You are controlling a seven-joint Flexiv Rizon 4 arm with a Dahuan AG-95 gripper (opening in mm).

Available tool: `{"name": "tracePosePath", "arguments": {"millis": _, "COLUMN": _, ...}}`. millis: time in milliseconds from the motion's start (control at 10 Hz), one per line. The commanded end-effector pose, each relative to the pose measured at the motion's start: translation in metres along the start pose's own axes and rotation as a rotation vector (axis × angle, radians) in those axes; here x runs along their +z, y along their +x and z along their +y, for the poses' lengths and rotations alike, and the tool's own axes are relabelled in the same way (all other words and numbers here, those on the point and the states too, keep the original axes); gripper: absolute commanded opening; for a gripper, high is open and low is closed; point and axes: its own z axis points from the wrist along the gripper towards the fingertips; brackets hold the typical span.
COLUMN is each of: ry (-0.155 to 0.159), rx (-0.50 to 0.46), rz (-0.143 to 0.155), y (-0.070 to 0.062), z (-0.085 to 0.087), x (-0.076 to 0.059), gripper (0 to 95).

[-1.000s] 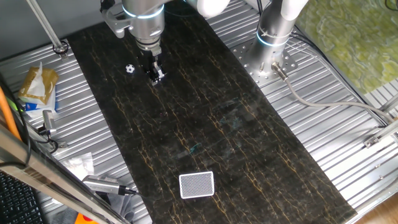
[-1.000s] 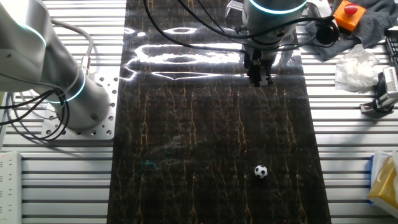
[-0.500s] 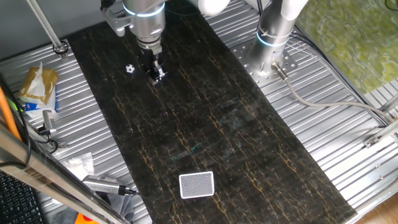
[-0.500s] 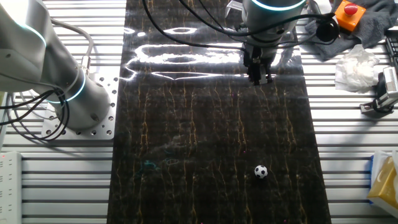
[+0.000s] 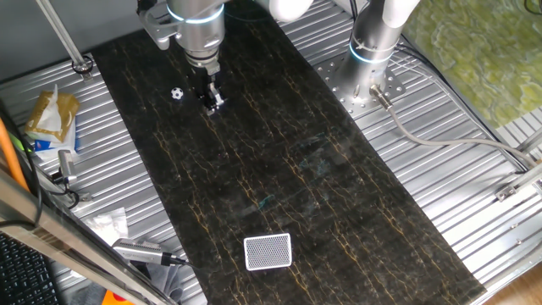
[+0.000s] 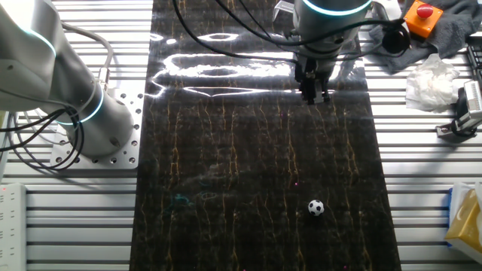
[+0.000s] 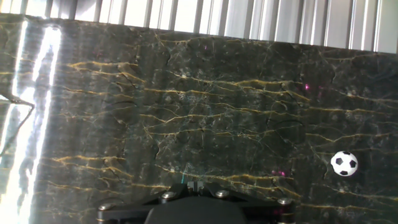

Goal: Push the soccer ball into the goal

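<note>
Black marble-patterned sheet [image 5: 322,178] veined with gold covers a ribbed metal table [image 5: 449,110]. On it sit one soccer ball [image 5: 176,94], tiny and white with black patches, and one goal [image 5: 268,252], a white-framed box with grey mesh, far apart at opposite ends of the sheet. Two robot arms are present: one stands idle at the table's side [image 6: 68,90], and the other reaches straight down, its gripper [image 5: 212,102] poised well above the sheet and away from the ball. Its fingers look close together and hold nothing, though I cannot tell exactly how wide they stand. No readable writing is visible anywhere.
</note>
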Motion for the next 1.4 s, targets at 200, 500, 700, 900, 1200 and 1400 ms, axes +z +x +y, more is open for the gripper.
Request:
{"name": "tracePosePath", "arguments": {"millis": 200, "ry": -0.001, "rx": -0.006, "rz": -0.004, "y": -0.001, "z": -0.003, "x": 0.006, "gripper": 0.0}}
{"name": "tracePosePath", "arguments": {"millis": 500, "ry": -0.005, "rx": -0.029, "rz": -0.014, "y": -0.003, "z": -0.011, "x": 0.013, "gripper": 0.0}}
{"name": "tracePosePath", "arguments": {"millis": 700, "ry": -0.012, "rx": -0.052, "rz": -0.017, "y": -0.008, "z": -0.022, "x": 0.017, "gripper": 0.0}}
{"name": "tracePosePath", "arguments": {"millis": 900, "ry": -0.031, "rx": -0.070, "rz": -0.020, "y": -0.012, "z": -0.032, "x": 0.019, "gripper": 0.0}}
{"name": "tracePosePath", "arguments": {"millis": 1200, "ry": -0.062, "rx": -0.088, "rz": -0.023, "y": -0.021, "z": -0.047, "x": 0.023, "gripper": 0.0}}
{"name": "tracePosePath", "arguments": {"millis": 1400, "ry": -0.063, "rx": -0.105, "rz": -0.018, "y": -0.025, "z": -0.057, "x": 0.025, "gripper": 0.0}}
